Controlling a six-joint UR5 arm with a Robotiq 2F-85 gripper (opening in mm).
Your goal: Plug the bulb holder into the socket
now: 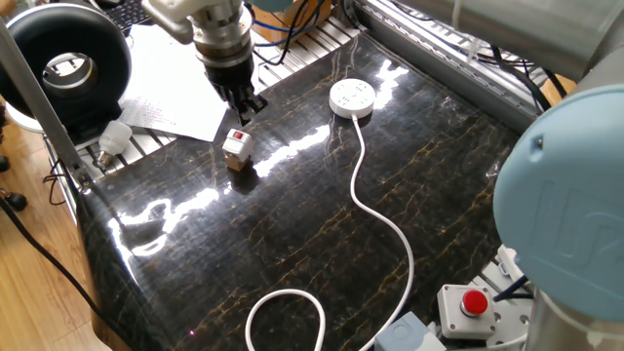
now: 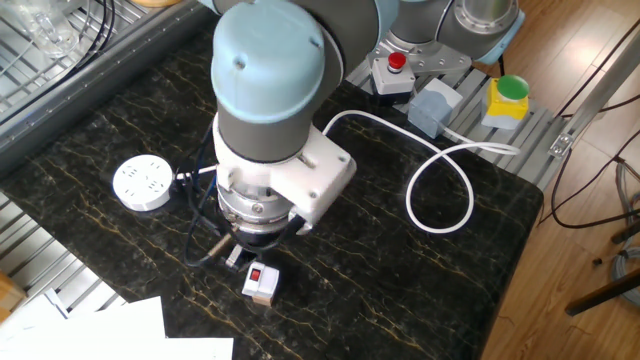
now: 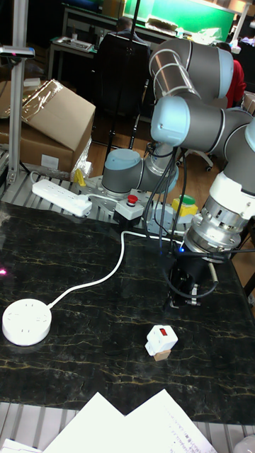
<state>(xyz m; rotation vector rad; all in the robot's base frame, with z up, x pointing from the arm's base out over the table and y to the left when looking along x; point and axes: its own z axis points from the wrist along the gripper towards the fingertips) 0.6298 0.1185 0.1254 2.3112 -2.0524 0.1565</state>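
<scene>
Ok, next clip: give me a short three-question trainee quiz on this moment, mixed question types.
1. True or false: the gripper is holding the bulb holder.
2. Multiple choice: the bulb holder rests on A) the socket, B) a small wooden cube, C) the papers.
3. Short answer: what colour is the patch on the bulb holder's top face?

Key: 1. False; it hangs just above and beside it, apart. 2. B. 3. Red.
</scene>
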